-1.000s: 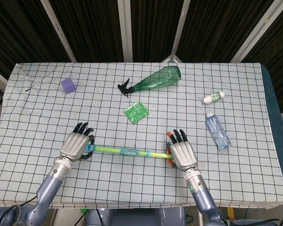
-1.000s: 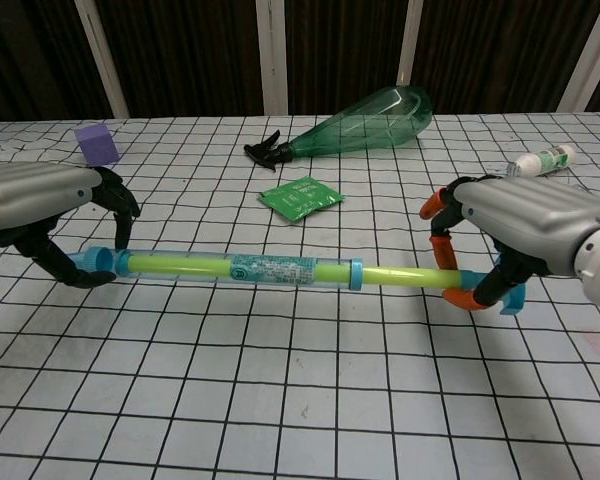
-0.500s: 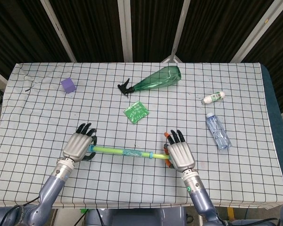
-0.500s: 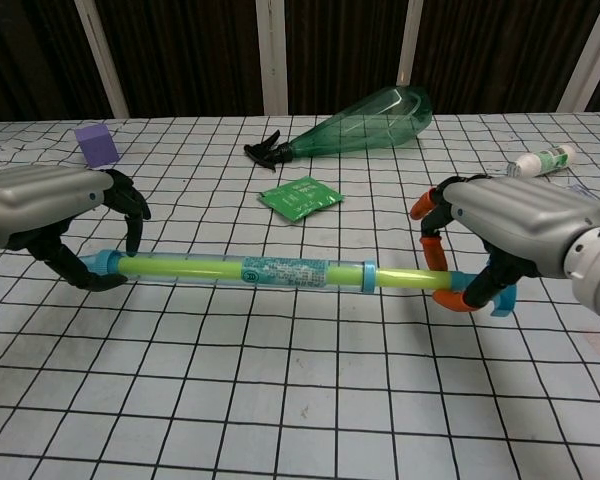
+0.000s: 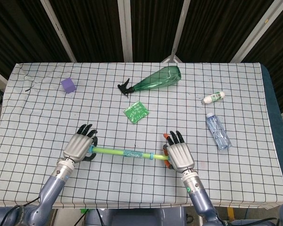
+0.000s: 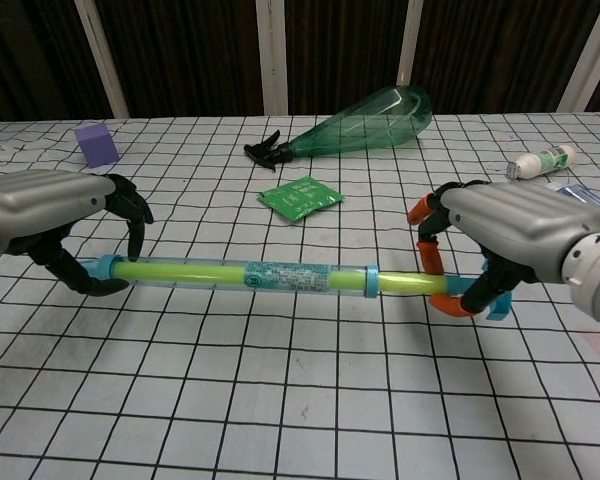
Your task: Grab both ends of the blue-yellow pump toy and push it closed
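Observation:
The blue-yellow pump toy lies across the near part of the checked table, a clear blue barrel with a yellow-green rod inside and a blue handle on its right end. My left hand grips the blue cap on the left end. My right hand holds the blue handle, fingers curled around it. Only a short piece of the yellow rod shows between the barrel's blue collar and the handle.
A green spray bottle lies on its side at the back. A green packet sits mid-table, a purple cube far left. A small white bottle and a clear water bottle lie to the right.
Both hands have moved toward each other. The rod has slid further into the barrel, so the toy is shorter and less yellow rod shows on the right.

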